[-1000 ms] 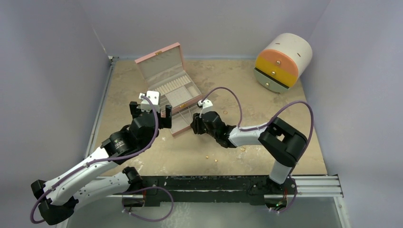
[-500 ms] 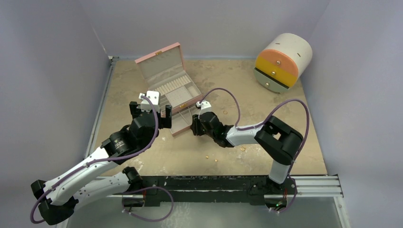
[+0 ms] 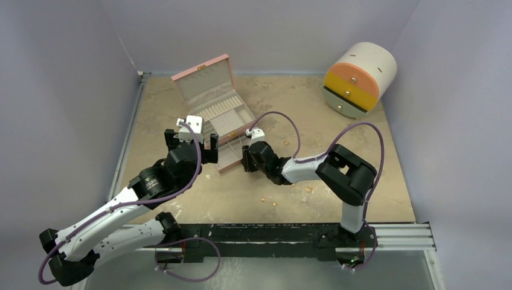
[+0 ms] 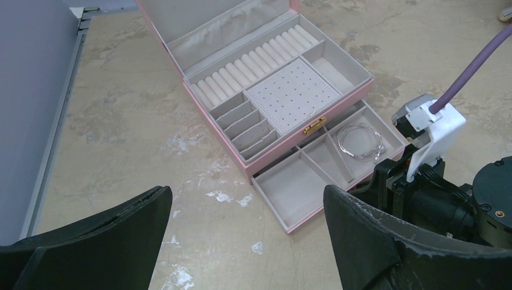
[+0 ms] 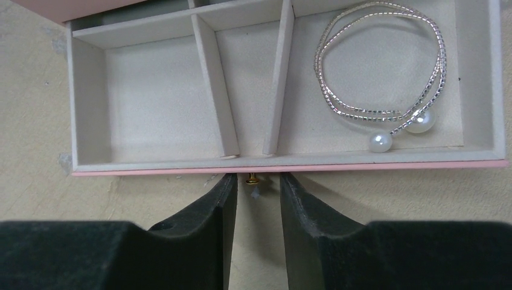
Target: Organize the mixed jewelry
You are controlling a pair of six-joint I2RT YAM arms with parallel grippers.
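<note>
The pink box stands open, its bottom drawer pulled out. A silver bracelet with two pearls lies in the drawer's right compartment. My right gripper is at the drawer front, its jaws narrowly open either side of the small gold knob, not touching it. My left gripper hangs wide open over bare table left of the drawer, holding nothing. Of the mixed jewelry, tiny gold pieces lie on the table near the right arm, another piece further right, and a thin hoop behind the arm.
A white cylinder cabinet with orange, yellow and green drawer fronts lies on its side at the back right. Purple walls close in the table on three sides. A metal rail runs along the near edge.
My right gripper has crept left up to the drawer front and its jaws have narrowed around the knob. The left arm has not moved.
</note>
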